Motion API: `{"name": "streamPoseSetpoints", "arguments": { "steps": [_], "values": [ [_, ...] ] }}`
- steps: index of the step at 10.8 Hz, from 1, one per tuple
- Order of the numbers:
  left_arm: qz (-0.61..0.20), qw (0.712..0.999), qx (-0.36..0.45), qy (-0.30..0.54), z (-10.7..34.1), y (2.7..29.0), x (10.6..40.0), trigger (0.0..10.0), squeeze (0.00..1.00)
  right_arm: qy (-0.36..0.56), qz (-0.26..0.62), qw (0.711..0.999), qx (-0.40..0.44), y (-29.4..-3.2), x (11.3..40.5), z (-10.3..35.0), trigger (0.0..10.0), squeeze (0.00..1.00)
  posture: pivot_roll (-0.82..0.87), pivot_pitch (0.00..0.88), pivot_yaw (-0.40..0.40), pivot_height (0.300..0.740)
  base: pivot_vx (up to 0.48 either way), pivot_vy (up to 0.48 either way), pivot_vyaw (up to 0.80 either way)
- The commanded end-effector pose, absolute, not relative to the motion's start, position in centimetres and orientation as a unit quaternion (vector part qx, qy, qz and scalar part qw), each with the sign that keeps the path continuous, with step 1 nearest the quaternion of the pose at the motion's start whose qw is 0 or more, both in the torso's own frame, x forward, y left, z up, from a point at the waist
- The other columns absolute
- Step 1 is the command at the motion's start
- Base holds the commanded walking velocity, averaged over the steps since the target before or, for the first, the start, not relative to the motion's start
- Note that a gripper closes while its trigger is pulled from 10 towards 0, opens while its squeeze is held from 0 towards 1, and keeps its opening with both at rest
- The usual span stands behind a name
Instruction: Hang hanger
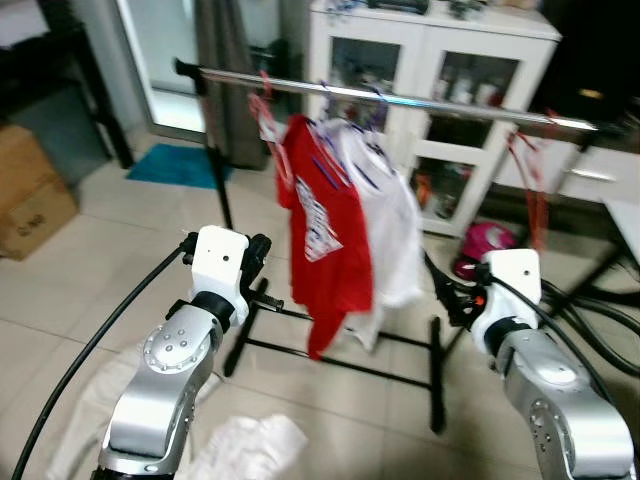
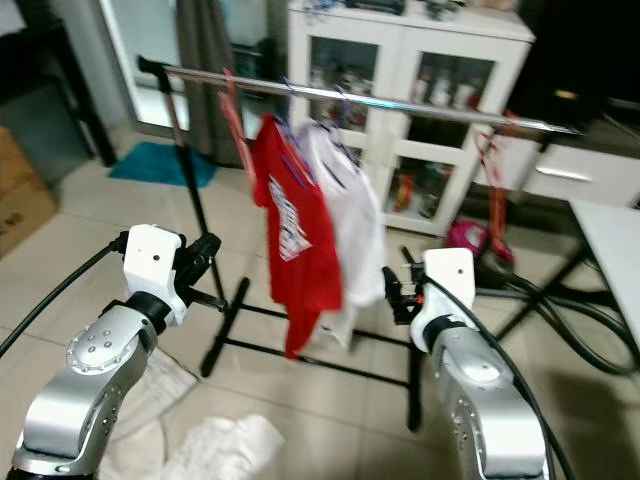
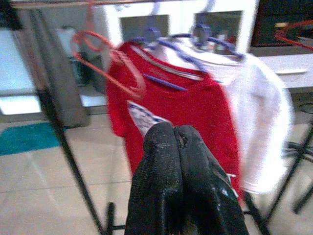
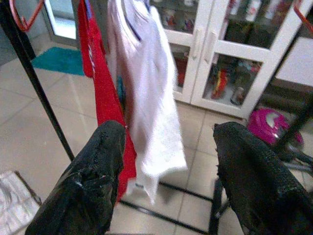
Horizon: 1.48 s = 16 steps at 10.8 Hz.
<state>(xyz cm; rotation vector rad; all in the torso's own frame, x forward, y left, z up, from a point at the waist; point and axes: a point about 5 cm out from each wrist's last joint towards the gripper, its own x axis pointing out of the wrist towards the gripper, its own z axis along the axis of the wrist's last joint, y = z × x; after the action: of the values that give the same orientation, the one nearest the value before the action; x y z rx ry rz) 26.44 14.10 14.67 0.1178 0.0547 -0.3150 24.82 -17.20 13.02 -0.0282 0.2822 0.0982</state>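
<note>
rail: the chrome clothes rail stands on the tiled floor in front of the robot, before a white cabinet.
red t-shirt: the red t-shirt hangs on a blue hanger near the middle of the rail, touching the white t-shirt beside it, which hangs on its own blue hanger.
empty hangers: a red hanger hangs bare on the rail just beside the red t-shirt; another red hanger hangs toward the rail's right end.
left gripper: the left gripper is raised toward the red t-shirt, its fingers pressed together on nothing, apart from the cloth.
right gripper: the right gripper is spread wide and empty, low, aimed at the hem of the white t-shirt.
loose laundry: white cloth lies on the floor by the robot's left arm.
handling: a hanger seems light, stiff and a little slippery; with a soft shirt on it the load will swing. better to pinch the neck under the hook or the shoulder bar, not the cloth.
task state: both shirts seem already hung; which hanger comes next, one cannot tell.
</note>
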Motion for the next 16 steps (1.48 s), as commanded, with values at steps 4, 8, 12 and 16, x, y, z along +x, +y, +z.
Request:
{"name": "streamPoseSetpoints", "arguments": {
  "steps": [4,8,12,16],
  "values": [
    [-0.152,0.986,0.062,0.029,14.8,14.7,26.6,10.0,0.0,0.134,0.059,0.989,-0.006,-16.5,25.1,13.2,10.0,0.0,0.09,0.0,-0.041,0.74,0.439,0.0,0.0],
    [-0.154,0.986,0.063,0.028,14.9,14.8,26.7,10.0,0.0,0.115,0.066,0.991,-0.024,-16.4,25.4,13.7,10.0,0.0,0.09,0.0,-0.043,0.74,0.434,0.0,0.0],
    [-0.158,0.985,0.066,0.027,14.8,14.7,26.6,10.0,0.0,0.077,0.091,0.992,-0.049,-15.9,26.4,15.3,10.0,0.0,0.09,0.0,-0.044,0.74,0.421,0.0,0.31],
    [-0.17,0.982,0.072,0.03,14.7,14.5,26.5,10.0,0.0,0.059,0.07,0.995,-0.029,-16.3,27.2,16.4,10.0,0.0,0.09,0.0,-0.049,0.74,0.395,0.0,0.4]
  ]
}}
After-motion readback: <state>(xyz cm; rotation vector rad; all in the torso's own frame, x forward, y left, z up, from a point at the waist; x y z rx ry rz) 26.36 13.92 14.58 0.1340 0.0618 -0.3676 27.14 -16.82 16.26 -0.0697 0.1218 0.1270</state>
